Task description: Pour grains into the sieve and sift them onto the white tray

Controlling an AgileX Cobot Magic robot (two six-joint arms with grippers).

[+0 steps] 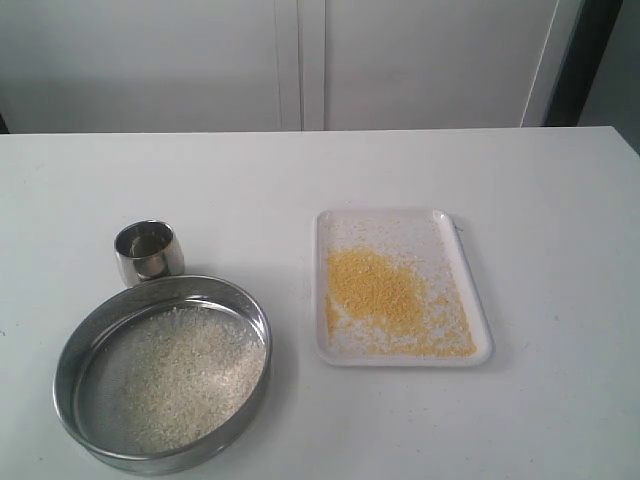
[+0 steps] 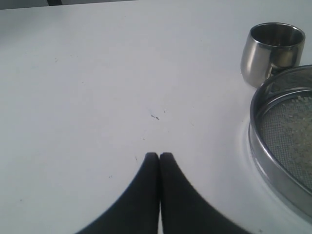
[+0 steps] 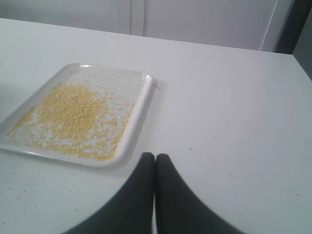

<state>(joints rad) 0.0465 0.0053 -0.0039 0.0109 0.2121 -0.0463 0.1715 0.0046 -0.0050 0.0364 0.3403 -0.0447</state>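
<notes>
Sieve (image 1: 150, 462): one, near front left corner of bench (image 1: 560, 250), holding pale grains (image 1: 185, 375).
Cup (image 1: 148, 252): one, steel, just behind sieve.
White tray (image 1: 345, 225): one, mid-bench, strewn with yellow grains (image 1: 375, 285).
Left end effector (image 2: 159, 156): pinched together, empty.
Right end effector (image 3: 155, 157): pinched together, empty.

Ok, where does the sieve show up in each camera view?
Exterior view: sieve at lower left, holding pale grains.
Left wrist view: sieve partly cut off at the picture's edge.
Right wrist view: not in it.
Shared landmark: steel cup beside it, exterior and left wrist.

Yellow grains (image 1: 375, 290) on white tray (image 1: 400, 360), pale grains (image 1: 185, 375) in silver sieve (image 1: 160, 462)
</notes>
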